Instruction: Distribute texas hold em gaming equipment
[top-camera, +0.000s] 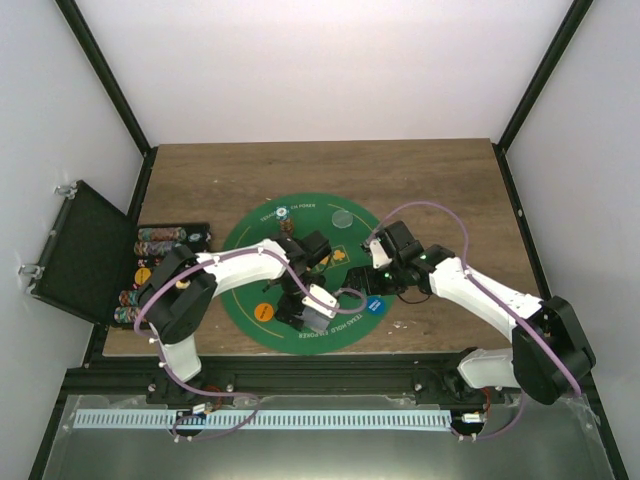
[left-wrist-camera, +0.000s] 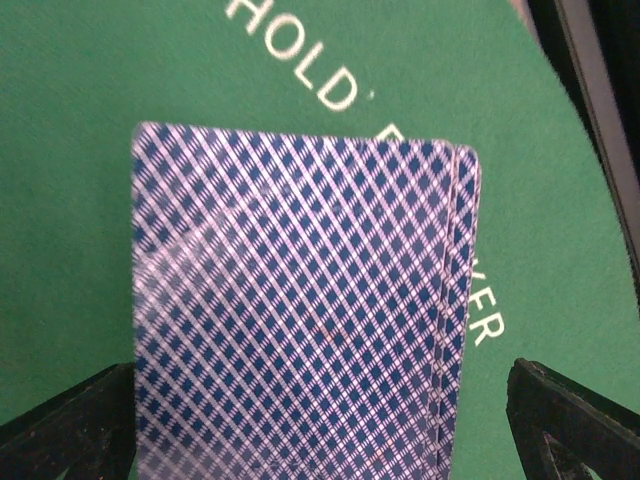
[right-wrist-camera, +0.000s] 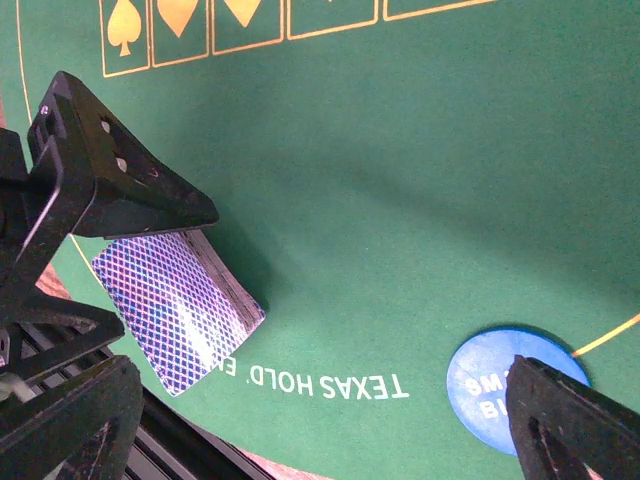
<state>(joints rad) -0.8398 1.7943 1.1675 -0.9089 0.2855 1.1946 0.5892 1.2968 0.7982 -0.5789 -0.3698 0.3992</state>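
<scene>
Card deck (left-wrist-camera: 300, 310) lies flat, back up, long axis pointing away from left gripper (left-wrist-camera: 320, 430), jaws apart astride it. Deck hugs mat (right-wrist-camera: 400, 200) edge, open felt beyond. Right gripper (right-wrist-camera: 320, 420) spread, empty.

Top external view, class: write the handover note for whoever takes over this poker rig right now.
Left tool: open, straddling the card deck on the green mat, with a gap visible on one side.
Right tool: open, empty, over the mat beside the blue disc.
Done: blue disc, orange disc and pale disc lie on the mat.
To do: no single cards are dealt out yet; the deck is whole. More chips sit in the open case on the left.
</scene>
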